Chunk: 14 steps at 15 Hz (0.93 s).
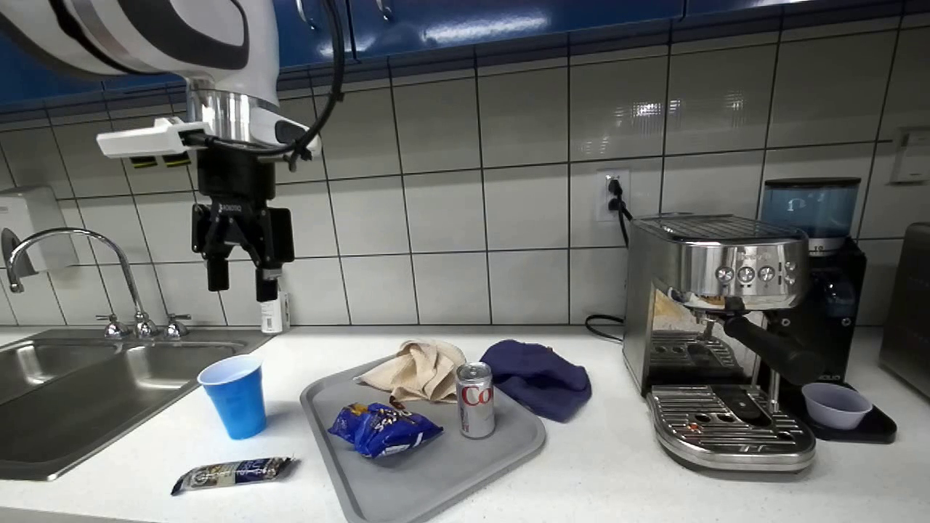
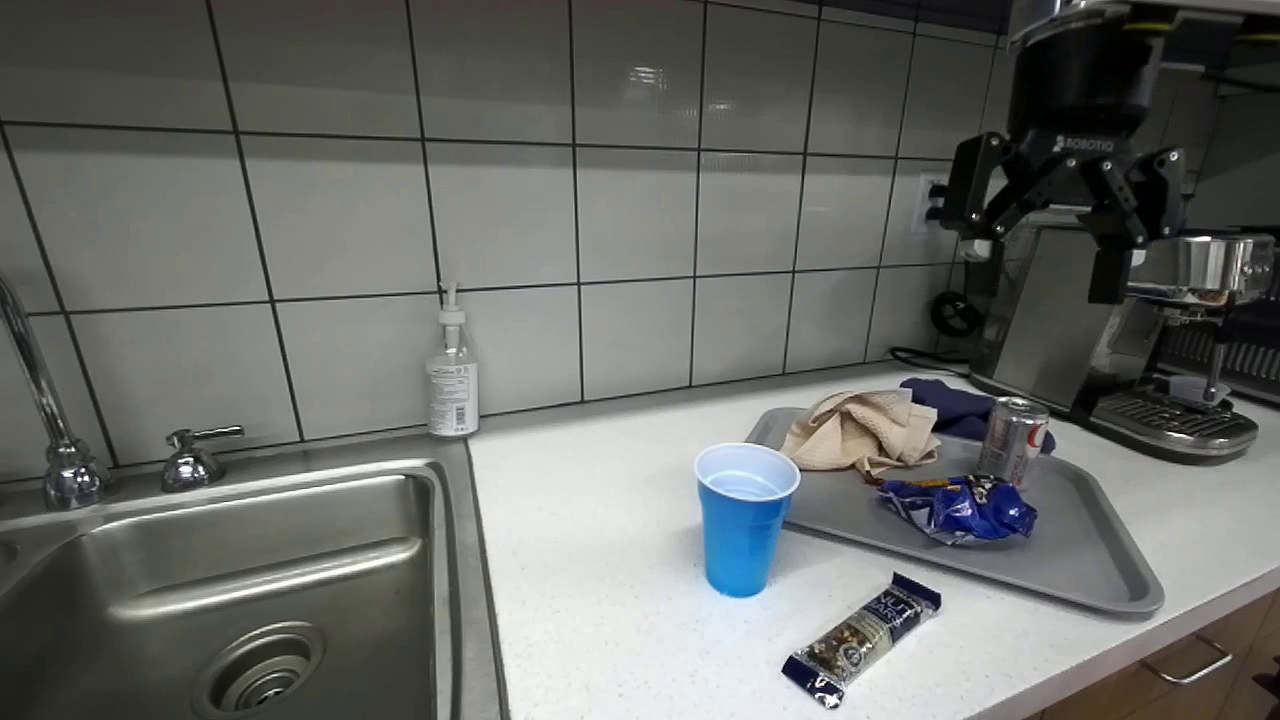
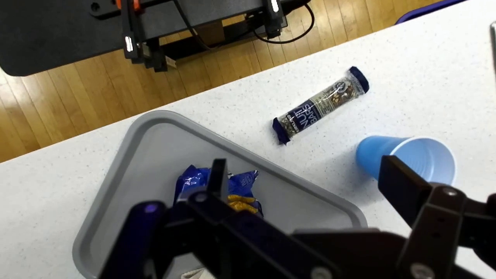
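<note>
Black, blocky fingers [image 1: 217, 274] hang wide apart above the speckled white bench [image 3: 426, 77], where a smooth, tapered plastic cup [image 1: 240, 407] stands near a flat grey tray [image 1: 414, 479] bearing a crinkled bag [image 1: 389, 434] (mostly shiny blue).

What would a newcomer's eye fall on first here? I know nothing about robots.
Probably the black robot gripper, hanging open and empty above the white counter. Next come the bright blue cup, standing between the sink and the grey tray, and the shiny blue packet and silver can on that tray. The gleaming coffee machine stands beyond the tray, away from the sink.
</note>
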Each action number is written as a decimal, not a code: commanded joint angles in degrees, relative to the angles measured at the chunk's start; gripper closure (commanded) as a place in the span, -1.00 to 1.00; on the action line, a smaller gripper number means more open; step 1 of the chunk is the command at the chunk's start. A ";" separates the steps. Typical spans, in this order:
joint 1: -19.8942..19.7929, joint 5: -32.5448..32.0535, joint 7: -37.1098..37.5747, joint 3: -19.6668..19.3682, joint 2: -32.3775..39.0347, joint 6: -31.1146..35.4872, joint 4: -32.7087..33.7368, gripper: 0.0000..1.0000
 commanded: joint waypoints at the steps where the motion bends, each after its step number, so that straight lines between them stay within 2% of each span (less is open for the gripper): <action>1: -1.92 2.16 4.81 0.75 5.88 4.39 1.99 -1.00; 9: -3.10 4.52 14.04 0.59 17.44 17.63 5.73 -1.00; 14: -2.98 5.40 19.75 0.25 24.73 22.29 10.44 -1.00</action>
